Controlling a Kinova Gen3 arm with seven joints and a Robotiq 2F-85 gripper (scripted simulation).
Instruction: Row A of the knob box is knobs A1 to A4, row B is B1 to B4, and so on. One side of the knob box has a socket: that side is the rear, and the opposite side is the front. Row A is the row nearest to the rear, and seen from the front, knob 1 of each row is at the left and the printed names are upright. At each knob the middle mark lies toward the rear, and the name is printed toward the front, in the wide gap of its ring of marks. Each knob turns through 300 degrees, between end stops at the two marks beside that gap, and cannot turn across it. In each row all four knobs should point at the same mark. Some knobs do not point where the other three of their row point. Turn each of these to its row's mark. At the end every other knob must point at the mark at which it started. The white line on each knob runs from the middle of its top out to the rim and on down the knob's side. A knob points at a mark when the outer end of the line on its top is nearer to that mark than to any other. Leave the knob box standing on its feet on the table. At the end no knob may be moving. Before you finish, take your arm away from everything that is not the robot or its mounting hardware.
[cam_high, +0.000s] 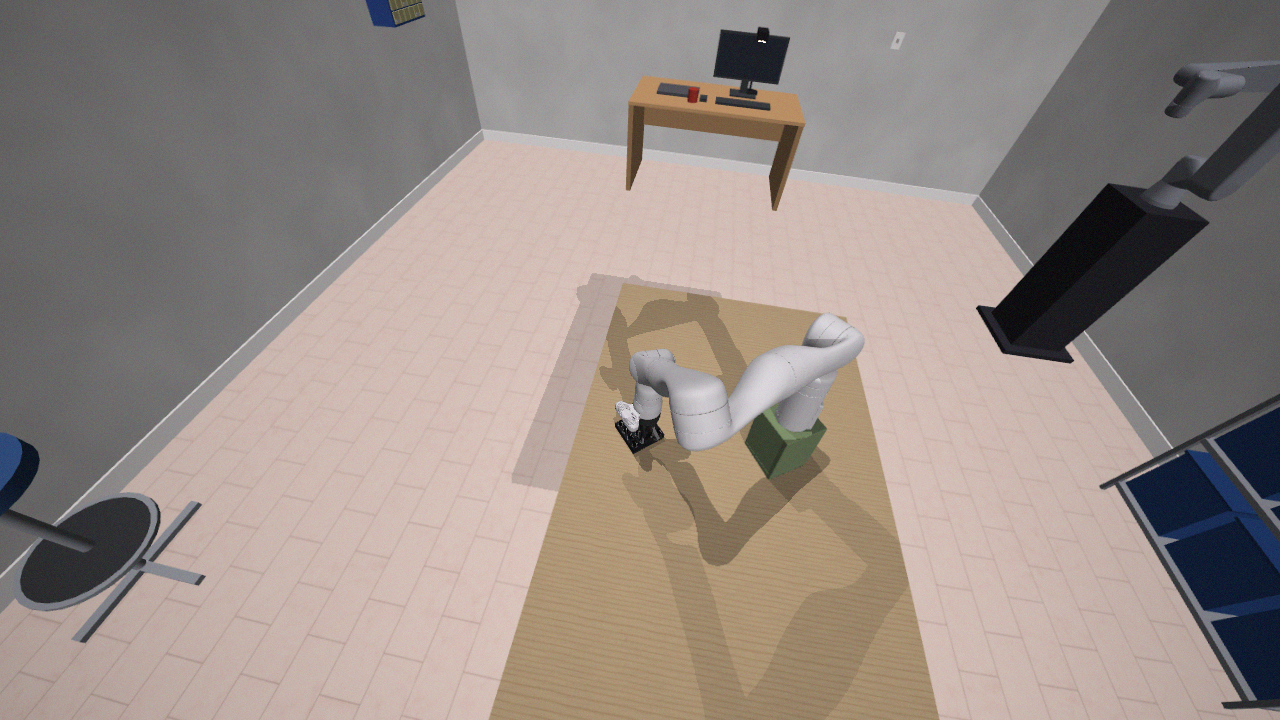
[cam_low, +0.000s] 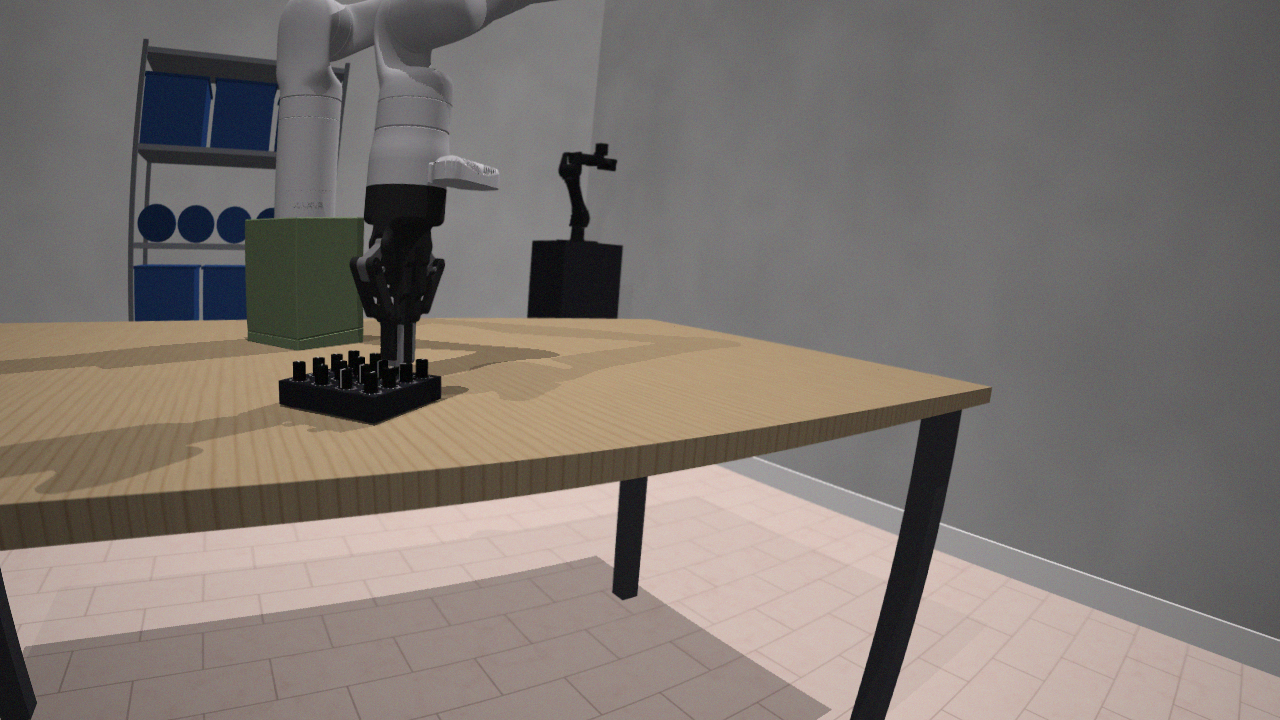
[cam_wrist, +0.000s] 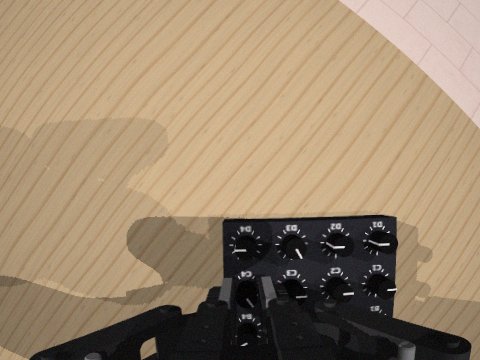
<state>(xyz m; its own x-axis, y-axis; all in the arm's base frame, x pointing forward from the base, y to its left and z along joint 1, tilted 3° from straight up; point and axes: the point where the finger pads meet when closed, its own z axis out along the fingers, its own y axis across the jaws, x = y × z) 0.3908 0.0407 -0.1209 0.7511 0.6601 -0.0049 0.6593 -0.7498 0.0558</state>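
The black knob box (cam_high: 636, 447) (cam_low: 326, 402) (cam_wrist: 312, 265) stands on the table. My gripper (cam_low: 399, 358) (cam_wrist: 247, 293) is slightly open, with its fingertips on either side of knob C4 (cam_wrist: 246, 293). In the wrist view the C4 line points down and right. The lines of knob D4 (cam_wrist: 247, 245), knob D2 (cam_wrist: 342, 242) and knob D1 (cam_wrist: 387, 241) point left there; that of knob D3 (cam_wrist: 291, 245) points down-right. The lines of knob C3 (cam_wrist: 296, 290), knob C2 (cam_wrist: 342, 290) and knob C1 (cam_wrist: 385, 286) point right. Most of rows A and B is hidden by the gripper.
Neighbouring knobs stand close around the fingers, including knob B4 (cam_wrist: 247, 334). The wooden table (cam_high: 716, 626) (cam_low: 716, 376) (cam_wrist: 200, 75) carries the green arm pedestal (cam_high: 778, 447) (cam_low: 299, 286). The table's curved edge shows at upper right in the wrist view.
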